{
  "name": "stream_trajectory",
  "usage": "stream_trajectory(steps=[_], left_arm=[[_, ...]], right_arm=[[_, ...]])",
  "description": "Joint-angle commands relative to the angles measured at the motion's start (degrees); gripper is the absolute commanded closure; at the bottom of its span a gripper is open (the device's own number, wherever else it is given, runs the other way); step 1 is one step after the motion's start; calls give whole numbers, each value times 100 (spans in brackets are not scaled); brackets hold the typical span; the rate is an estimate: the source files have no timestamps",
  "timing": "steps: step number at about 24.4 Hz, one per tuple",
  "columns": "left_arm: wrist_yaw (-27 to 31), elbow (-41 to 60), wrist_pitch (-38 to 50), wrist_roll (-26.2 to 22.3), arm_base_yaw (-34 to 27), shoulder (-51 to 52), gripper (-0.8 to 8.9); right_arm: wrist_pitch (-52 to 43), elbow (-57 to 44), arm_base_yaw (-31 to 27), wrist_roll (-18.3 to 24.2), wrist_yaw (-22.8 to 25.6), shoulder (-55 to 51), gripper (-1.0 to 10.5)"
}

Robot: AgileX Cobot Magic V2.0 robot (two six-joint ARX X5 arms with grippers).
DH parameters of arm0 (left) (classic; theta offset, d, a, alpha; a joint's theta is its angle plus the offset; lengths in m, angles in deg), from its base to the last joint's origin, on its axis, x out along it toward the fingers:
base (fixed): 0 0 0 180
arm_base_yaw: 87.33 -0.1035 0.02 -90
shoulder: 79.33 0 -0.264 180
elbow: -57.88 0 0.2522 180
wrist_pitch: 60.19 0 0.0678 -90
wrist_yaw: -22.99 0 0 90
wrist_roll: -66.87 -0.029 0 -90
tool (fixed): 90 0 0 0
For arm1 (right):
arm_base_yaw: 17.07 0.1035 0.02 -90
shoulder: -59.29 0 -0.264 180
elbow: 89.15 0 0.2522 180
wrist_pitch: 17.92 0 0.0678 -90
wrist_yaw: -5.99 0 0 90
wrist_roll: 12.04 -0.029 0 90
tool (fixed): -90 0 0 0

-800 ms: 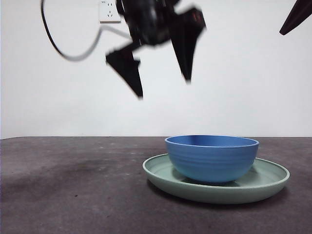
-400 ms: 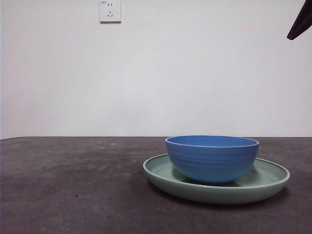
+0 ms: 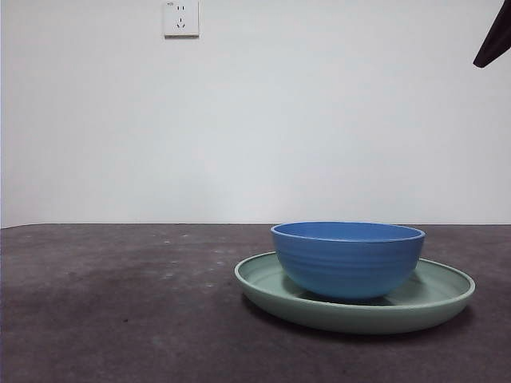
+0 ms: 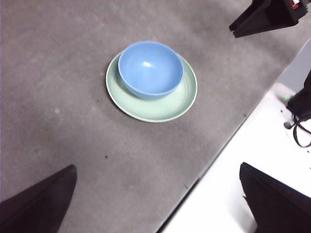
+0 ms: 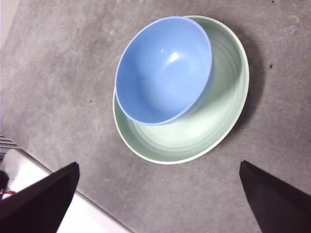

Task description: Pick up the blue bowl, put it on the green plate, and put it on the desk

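The bowl (image 3: 347, 259) sits upright in the plate (image 3: 443, 299) — off-centre, toward the plate's 12 o'clock in the left wrist view — and the plate lies flat on the surface (image 3: 120, 311). Left gripper (image 4: 155, 194) hangs high above with its fingers spread wide, holding nothing. Right gripper (image 5: 158, 196) also hovers over the pair, fingers wide apart, empty. A wall socket (image 3: 180, 17) shows behind, at 11 o'clock from the bowl.

A plain white wall (image 3: 319, 120) stands behind the table, evenly lit and bare except for a white power socket (image 3: 180, 17) high up. From above, a pale white floor (image 4: 243, 194) shows past the table's edge.
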Motion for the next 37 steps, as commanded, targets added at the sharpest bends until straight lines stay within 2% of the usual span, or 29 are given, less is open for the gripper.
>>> stream_trajectory(steps=[1, 5, 9, 18, 22, 27, 37], left_arm=[[-13, 529, 363, 321, 50, 560, 247], [-9, 1255, 535, 623, 48, 1246, 247], [-9, 1652, 575, 634, 48, 1598, 247], [-9, 1762, 549, 636, 48, 1665, 247], [-9, 1762, 531, 636, 48, 1665, 247], [-9, 1762, 448, 638, 48, 1665, 247], [-9, 1762, 446, 793, 48, 1665, 250]], right_arm=[[-2, 103, 13, 166, 205, 35, 380], [39, 101, 17, 184, 529, 39, 381], [52, 101, 20, 190, 848, 133, 438], [-92, 101, 146, 326, 866, 1231, 455], [-780, 101, 297, 376, 876, 2229, 460], [-1569, 101, 328, 382, 1078, 3032, 528], [-2638, 101, 431, 490, 835, 4048, 683]])
